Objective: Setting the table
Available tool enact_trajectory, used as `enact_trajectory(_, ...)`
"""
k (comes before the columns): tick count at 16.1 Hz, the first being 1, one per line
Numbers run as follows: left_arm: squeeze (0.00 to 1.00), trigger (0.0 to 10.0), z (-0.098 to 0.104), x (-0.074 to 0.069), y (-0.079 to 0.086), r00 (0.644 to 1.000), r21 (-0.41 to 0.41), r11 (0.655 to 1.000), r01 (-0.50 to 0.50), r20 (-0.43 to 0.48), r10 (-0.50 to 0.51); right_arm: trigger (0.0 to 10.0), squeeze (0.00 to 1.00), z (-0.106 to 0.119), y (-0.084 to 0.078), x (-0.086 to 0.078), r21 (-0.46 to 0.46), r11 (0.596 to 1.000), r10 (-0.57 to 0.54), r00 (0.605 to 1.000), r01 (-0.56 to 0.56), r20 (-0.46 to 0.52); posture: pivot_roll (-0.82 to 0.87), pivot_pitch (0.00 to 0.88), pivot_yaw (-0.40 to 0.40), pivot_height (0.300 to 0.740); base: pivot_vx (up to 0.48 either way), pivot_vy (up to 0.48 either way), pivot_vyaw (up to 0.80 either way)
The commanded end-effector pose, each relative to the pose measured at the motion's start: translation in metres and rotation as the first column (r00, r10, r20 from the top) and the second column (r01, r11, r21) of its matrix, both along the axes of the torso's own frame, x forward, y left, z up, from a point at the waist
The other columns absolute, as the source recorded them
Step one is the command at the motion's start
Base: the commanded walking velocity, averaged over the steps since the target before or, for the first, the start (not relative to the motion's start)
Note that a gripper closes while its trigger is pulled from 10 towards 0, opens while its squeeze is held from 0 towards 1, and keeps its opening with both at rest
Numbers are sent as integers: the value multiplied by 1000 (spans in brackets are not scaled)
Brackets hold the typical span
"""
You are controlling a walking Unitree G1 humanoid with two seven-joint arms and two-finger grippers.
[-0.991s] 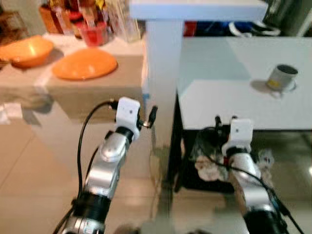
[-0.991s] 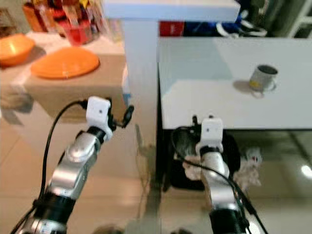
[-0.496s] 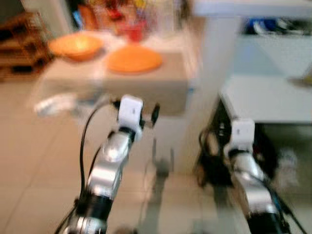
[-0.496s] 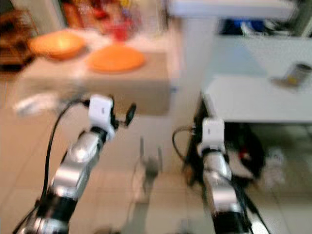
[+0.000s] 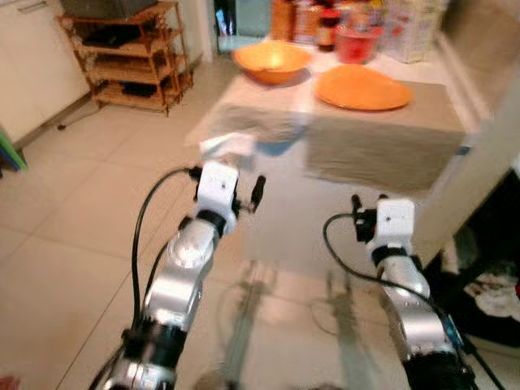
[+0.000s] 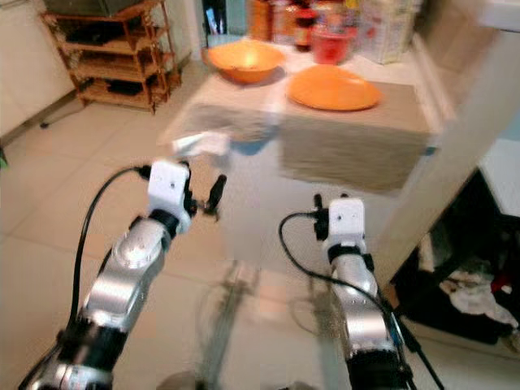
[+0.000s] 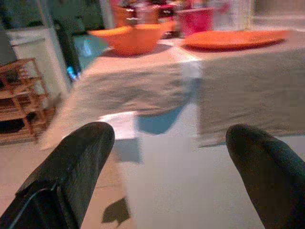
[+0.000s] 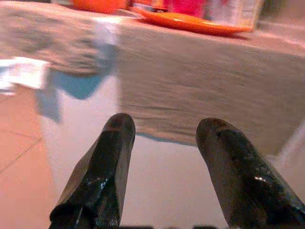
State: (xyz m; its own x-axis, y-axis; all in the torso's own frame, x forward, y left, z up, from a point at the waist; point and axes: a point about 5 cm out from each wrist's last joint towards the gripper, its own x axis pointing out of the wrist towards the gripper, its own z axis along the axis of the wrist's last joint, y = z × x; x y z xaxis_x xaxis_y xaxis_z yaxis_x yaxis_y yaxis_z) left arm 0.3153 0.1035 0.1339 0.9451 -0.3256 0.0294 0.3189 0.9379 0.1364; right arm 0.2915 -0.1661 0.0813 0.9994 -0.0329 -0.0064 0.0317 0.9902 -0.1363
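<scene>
Right now my left fingers (image 7: 71, 167) are spread wide and empty, and my right fingers (image 8: 102, 176) gape too, both pointed toward the bench (image 5: 268, 211) so either can take a dish. Beyond the bench's near edge, the orange plate (image 5: 362, 87) and orange bowl (image 5: 271, 61) sit close to that edge, in front of the bottles (image 5: 325, 16).

Ahead of us an orange bowl (image 5: 271, 61) sits upright near the front edge of the table (image 5: 357, 203), open side up. Just beside it an orange plate (image 5: 362, 87) lies flat on a grey-brown placemat (image 5: 382, 138) whose near edge hangs down over the table's white front.
</scene>
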Motion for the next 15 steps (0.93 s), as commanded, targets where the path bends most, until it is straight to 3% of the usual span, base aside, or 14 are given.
enact_trajectory(1, 0, 10000, 3, 1, 3, 1000, 8, 1000, 5, 6, -5, 10000, 0, 6, 2, 3, 1, 1000, 4, 1000, -4, 20, 44, 0, 7, 722, 0, 0, 0)
enact_trajectory(8, 0, 10000, 7, 0, -1, 997, -5, 998, 66, 31, -65, 10000, 0, 13, 0, 4, -37, 999, -11, 997, 14, 81, 46, 0, 9, 722, 480, 0, 0)
enact_trajectory(12, 0, 10000, 8, 0, -3, 996, -8, 996, 84, 39, -84, 10000, 0, 20, -13, 6, -30, 995, -88, 988, 93, 126, 48, 0, 7, 722, 480, 0, 0)
enact_trajectory(15, 0, 10000, 8, -1, -3, 995, -9, 996, 88, 45, -87, 10000, 0, 18, -10, 7, -28, 996, -87, 989, 90, 118, 54, 0, 5, 722, 480, 0, -783)
